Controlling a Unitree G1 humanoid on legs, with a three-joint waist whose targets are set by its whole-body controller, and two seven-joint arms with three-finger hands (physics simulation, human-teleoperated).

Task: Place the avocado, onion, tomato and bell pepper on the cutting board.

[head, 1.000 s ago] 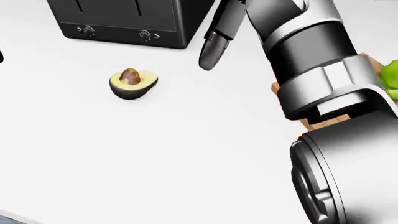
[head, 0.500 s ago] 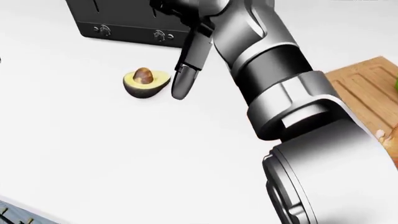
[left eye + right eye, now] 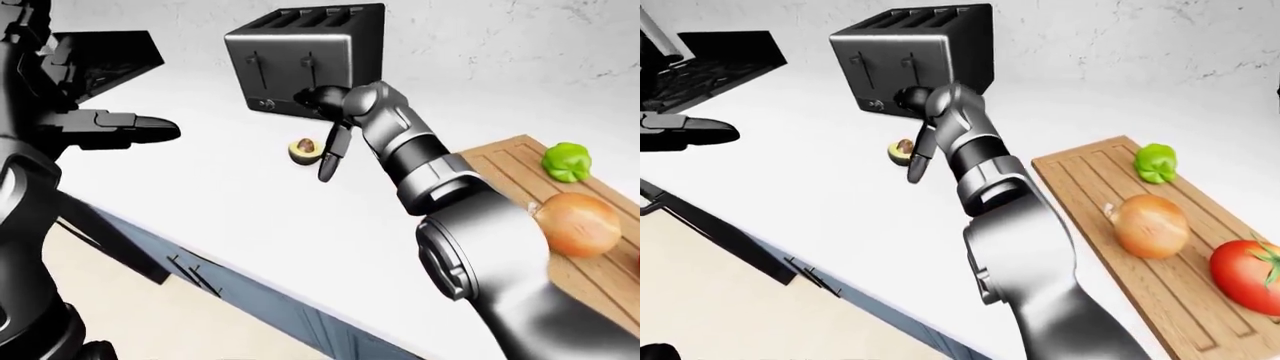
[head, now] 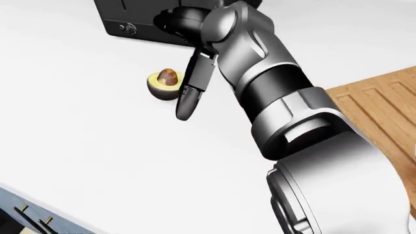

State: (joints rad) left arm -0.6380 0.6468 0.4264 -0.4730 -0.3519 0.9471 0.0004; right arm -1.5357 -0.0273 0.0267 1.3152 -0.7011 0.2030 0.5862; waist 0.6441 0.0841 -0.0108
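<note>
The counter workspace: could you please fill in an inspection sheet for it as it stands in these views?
Surface: white counter, bare apart from the items below.
Job's things: avocado half on the counter, off the board; onion, tomato and bell pepper on the cutting board.
Clutter: black toaster beside the avocado half.
Hands: right hand open, fingers pointing down just right of the avocado half, not gripping it; left hand open, away at the left.
Cables: nothing seen.
Surroundings: pale wall, dark cabinet fronts below the counter.
</note>
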